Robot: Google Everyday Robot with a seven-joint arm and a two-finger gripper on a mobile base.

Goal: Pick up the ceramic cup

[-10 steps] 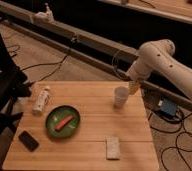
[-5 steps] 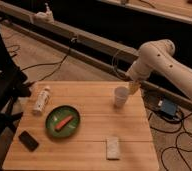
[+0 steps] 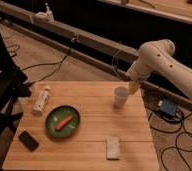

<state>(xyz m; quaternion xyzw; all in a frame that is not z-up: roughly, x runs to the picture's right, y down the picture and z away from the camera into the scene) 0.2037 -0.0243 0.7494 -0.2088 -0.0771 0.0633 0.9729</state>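
Note:
The ceramic cup [image 3: 121, 96] is small, white and handleless, and stands upright near the far right edge of the wooden table [image 3: 96, 135]. The white arm comes in from the right. Its gripper [image 3: 134, 88] hangs just to the right of the cup. I cannot tell whether it touches the cup.
A green plate [image 3: 62, 121] with an orange carrot-like piece [image 3: 64, 122] sits left of centre. A white labelled bottle [image 3: 41, 99] lies at the far left. A black phone [image 3: 28, 140] lies at the front left, and a flat white block [image 3: 112, 147] near the front edge. Cables and a blue box [image 3: 166, 106] lie on the floor to the right.

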